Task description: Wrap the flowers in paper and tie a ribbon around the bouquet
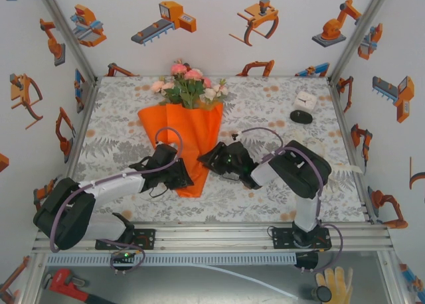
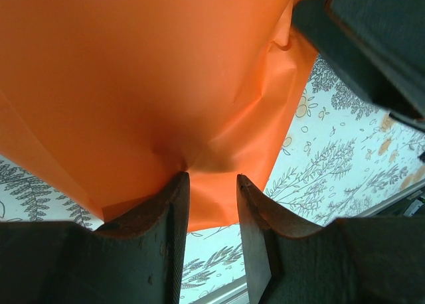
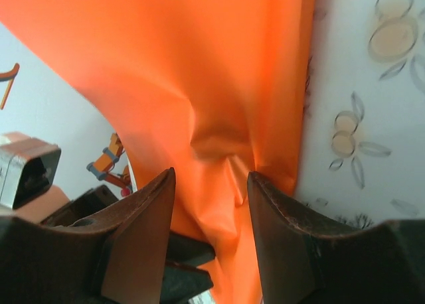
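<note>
The orange paper (image 1: 192, 135) lies folded into a cone around the flowers (image 1: 189, 85), whose pink and cream blooms and green leaves stick out of its wide far end. My left gripper (image 1: 182, 176) is at the cone's narrow lower part from the left. In the left wrist view it (image 2: 214, 179) is part open at puckered paper (image 2: 133, 72). My right gripper (image 1: 207, 159) is at the same narrow part from the right. The right wrist view shows it (image 3: 211, 174) part open at a creased fold of the paper (image 3: 219, 65). A pale strip that looks like the ribbon (image 1: 346, 166) lies by the right arm.
A white box (image 1: 305, 99) and a small black object (image 1: 301, 117) sit at the back right of the floral tablecloth (image 1: 113, 138). Walls close off the table's left, right and far sides. The two grippers stand close together across the cone's tip.
</note>
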